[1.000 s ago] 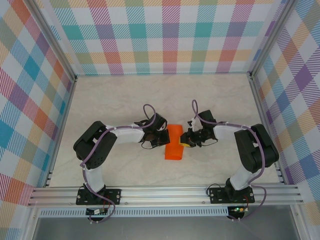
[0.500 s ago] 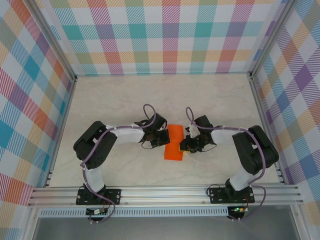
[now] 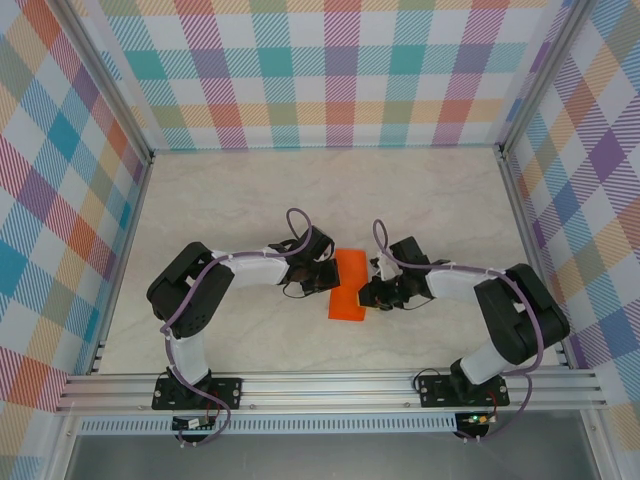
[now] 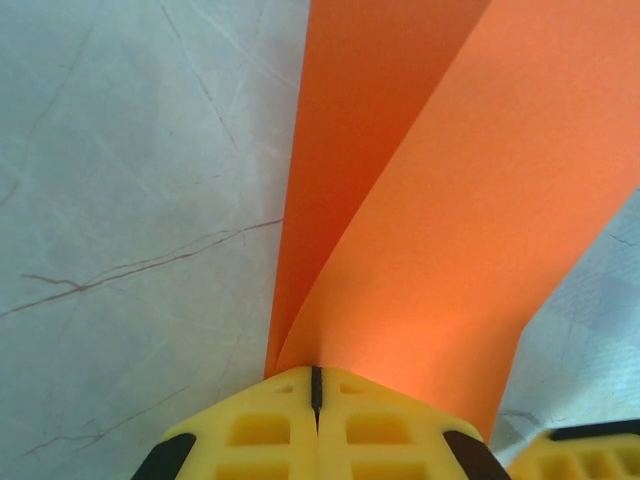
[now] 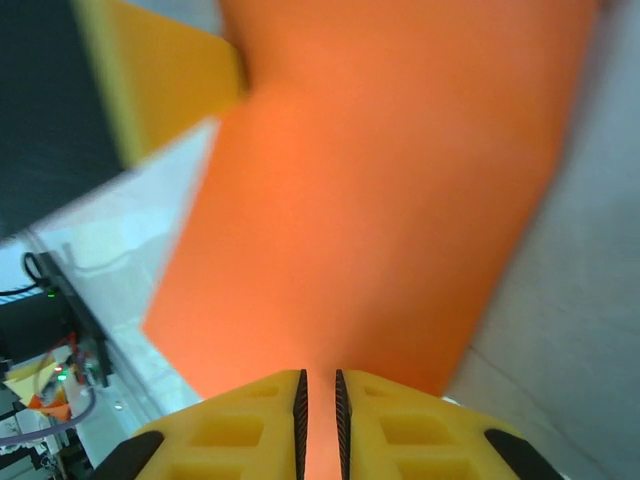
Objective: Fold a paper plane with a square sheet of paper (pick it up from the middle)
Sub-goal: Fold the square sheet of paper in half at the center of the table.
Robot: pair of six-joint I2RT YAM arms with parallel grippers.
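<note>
So far we have only a folded strip of paper; left gripper pinches its 9 o'clock edge, right gripper moves part open at its 3 o'clock edge. We judge nose and wing folds remain.

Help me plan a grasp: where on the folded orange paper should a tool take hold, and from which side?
Probably the left long edge of the paper, mid-length, coming low from the left: the strip is thin and narrow, and its layers meet there.
</note>
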